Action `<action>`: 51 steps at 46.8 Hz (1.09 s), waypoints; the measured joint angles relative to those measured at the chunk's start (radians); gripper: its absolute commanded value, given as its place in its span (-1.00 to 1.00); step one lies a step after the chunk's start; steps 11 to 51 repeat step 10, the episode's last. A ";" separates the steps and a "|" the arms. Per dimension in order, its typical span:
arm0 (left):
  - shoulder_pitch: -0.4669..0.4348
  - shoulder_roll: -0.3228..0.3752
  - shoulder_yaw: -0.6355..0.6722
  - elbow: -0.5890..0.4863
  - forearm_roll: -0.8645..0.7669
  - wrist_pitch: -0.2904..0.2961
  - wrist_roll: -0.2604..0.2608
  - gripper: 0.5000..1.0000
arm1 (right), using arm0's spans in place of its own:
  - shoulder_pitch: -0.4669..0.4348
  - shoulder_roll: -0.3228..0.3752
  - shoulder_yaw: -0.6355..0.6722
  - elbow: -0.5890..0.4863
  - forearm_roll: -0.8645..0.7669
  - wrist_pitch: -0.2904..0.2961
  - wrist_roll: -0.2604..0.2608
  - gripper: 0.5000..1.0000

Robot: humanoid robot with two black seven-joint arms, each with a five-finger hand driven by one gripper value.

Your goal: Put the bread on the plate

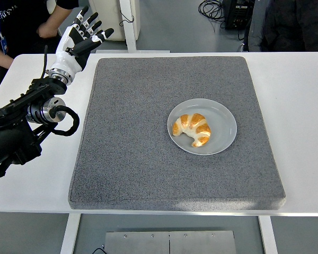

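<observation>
White tabletop (302, 132) carries a grey foam mat (148, 159) that fills most of the view, and just right of the mat's centre sits a pale plate (222, 114). Inside it lies the bread (192, 129), a croissant resting toward the plate's nine o'clock side, well within the rim. Judged from this, placement looks complete and only clearing away remains. At about ten o'clock from the plate, well apart, the left hand (77, 39) hangs over the table's far-left corner, fingers spread and empty. Bare mat surrounds the plate on all sides, the widest stretch toward the left edge. People stand beyond the far edge.
</observation>
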 measured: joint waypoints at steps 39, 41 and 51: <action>0.012 -0.007 -0.016 0.000 -0.001 0.004 0.003 0.86 | 0.000 0.000 0.000 0.001 0.000 0.000 0.000 1.00; 0.012 -0.007 -0.016 0.000 -0.001 0.004 0.003 0.86 | 0.000 0.000 0.000 0.001 0.000 0.000 0.000 1.00; 0.012 -0.007 -0.016 0.000 -0.001 0.004 0.003 0.86 | 0.000 0.000 0.000 0.001 0.000 0.000 0.000 1.00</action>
